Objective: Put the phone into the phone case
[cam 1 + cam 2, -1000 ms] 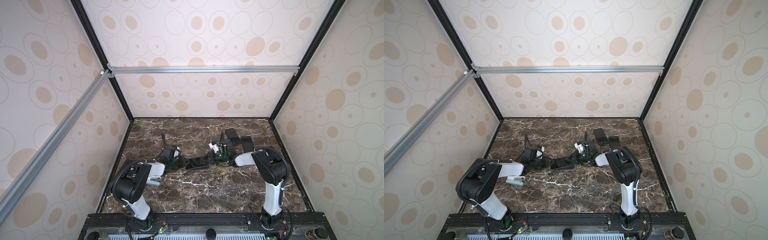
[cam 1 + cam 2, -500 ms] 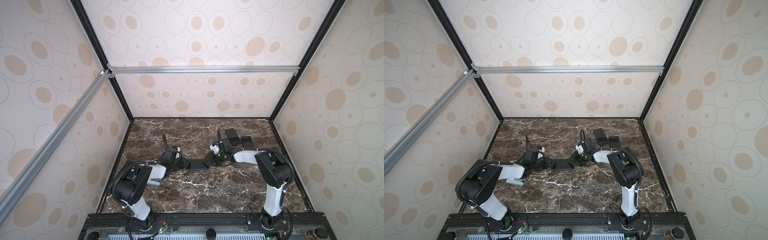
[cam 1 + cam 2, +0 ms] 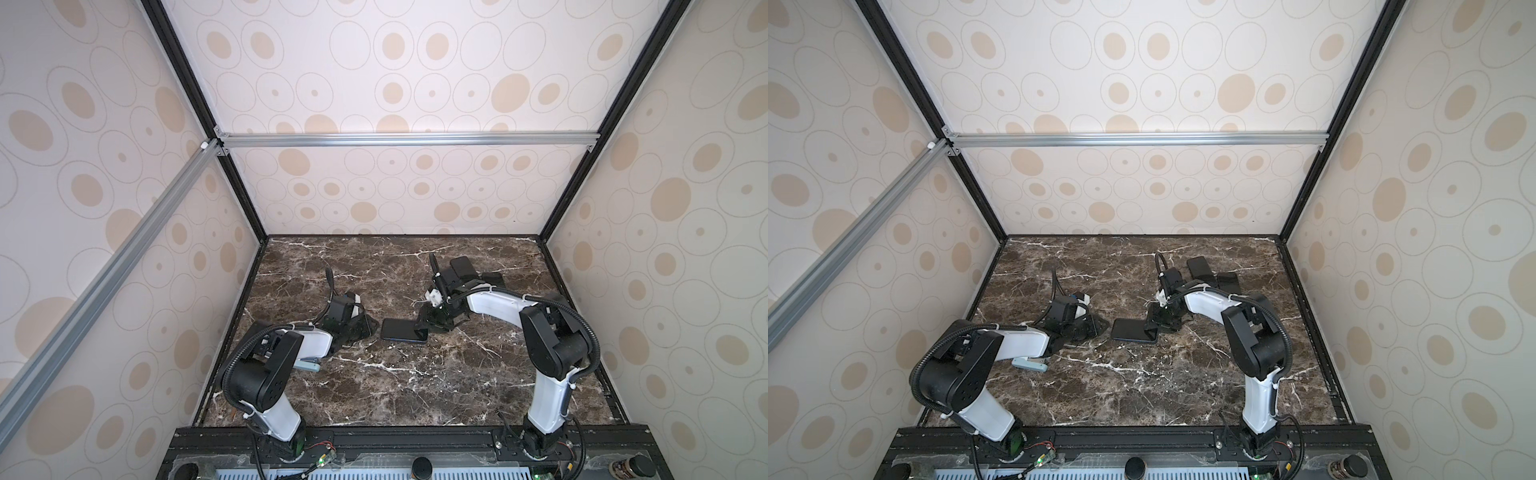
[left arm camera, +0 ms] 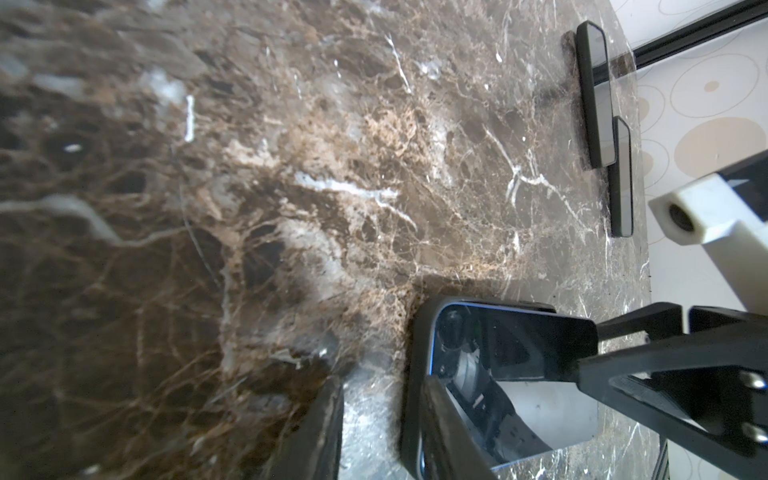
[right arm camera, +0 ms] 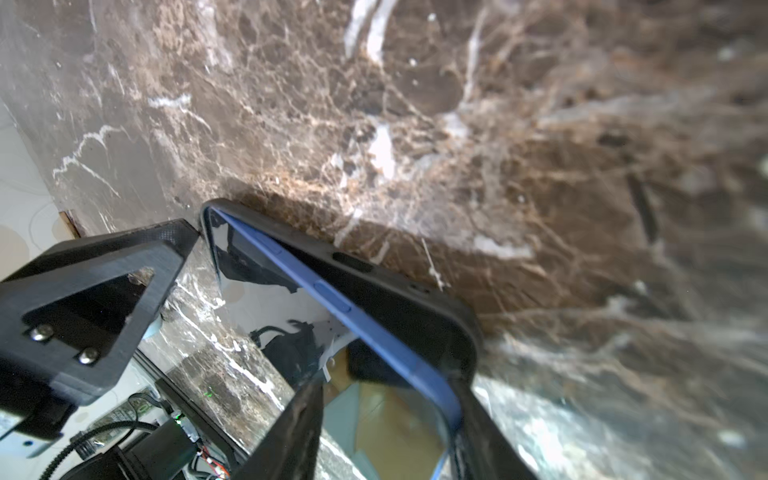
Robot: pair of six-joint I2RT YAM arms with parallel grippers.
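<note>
Top views, nearest first. Noted a small teal item (image 3: 308,365) lying toward the front left, touched by neither gripper. Found left gripper (image 3: 365,327) low at mid-table, jaws part-spread and pinching nothing, tips just beside one end of the phone (image 3: 404,330). Found that phone lying tilted, only partly inside the case (image 5: 395,291), between both grippers; a second ago looked raised and tilted between them. Found right gripper (image 3: 428,328) at the other end, jaws now spread where a second ago were pressed together, one finger over the screen. Confirmed in right wrist view: phone's blue edge riding above the case wall along one side. Judged set down and released, yet not fully seated; firm push on that side wanted next. Noted two dark slabs (image 3: 463,266) farthest back, apart from the work.
</note>
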